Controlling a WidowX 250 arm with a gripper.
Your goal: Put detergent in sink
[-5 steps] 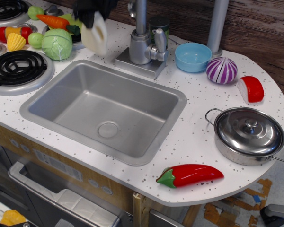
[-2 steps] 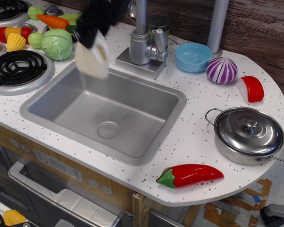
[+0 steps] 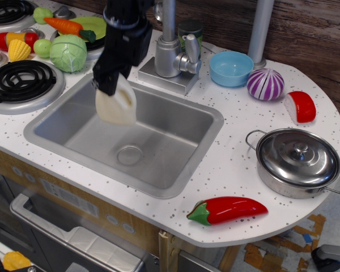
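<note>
The black robot gripper (image 3: 114,85) is pinching the small cream-white plastic detergent bottle (image 3: 117,103) by its top — it's hanging tilted over the left part of the big grey metal sink (image 3: 175,170), above the basin floor.

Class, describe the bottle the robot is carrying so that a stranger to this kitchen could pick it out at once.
Start at the grey metal sink sunk in the speckled white counter. Above its back-left part hangs the black gripper, shut on the detergent, a small cream-white bottle. Unlike the colourful toy vegetables nearby, it is pale, plain and held in the air.
</note>
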